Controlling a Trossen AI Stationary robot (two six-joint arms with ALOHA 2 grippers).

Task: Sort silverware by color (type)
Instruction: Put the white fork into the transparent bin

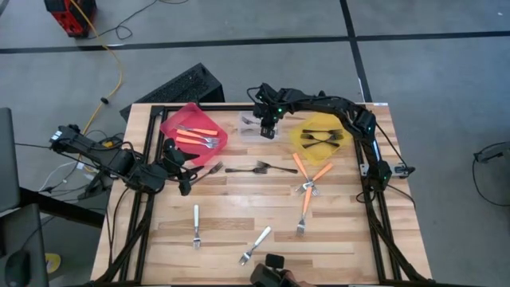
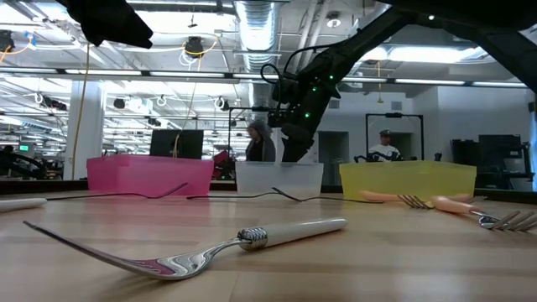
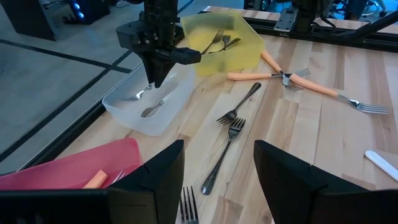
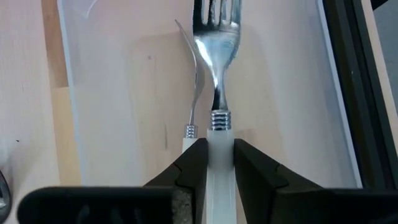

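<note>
Fingers of the right gripper point(image 4: 219, 163) pinch a white-handled fork point(image 4: 218, 93) by its handle, tines fwd, inside the clear bin point(image 1: 252, 131) at the table's far edge, centre; a 2nd white fork point(image 4: 191, 84) lies just beside it in the bin. Left gripper point(image 3: 217, 177) hovers w/ fingers spread, holding nothing, near the table's left edge by the red bin point(image 1: 194, 127).

Progress, approx. half: red bin has orange-handled forks point(image 1: 197, 135), yellow bin point(image 1: 319, 135) at far right holds dark forks point(image 1: 323, 136).

Left to sort: dark forks point(image 1: 253, 168) mid-table, orange forks point(image 1: 309, 182) toward the right edge, two white forks point(image 1: 196, 226) near the front edge.
</note>
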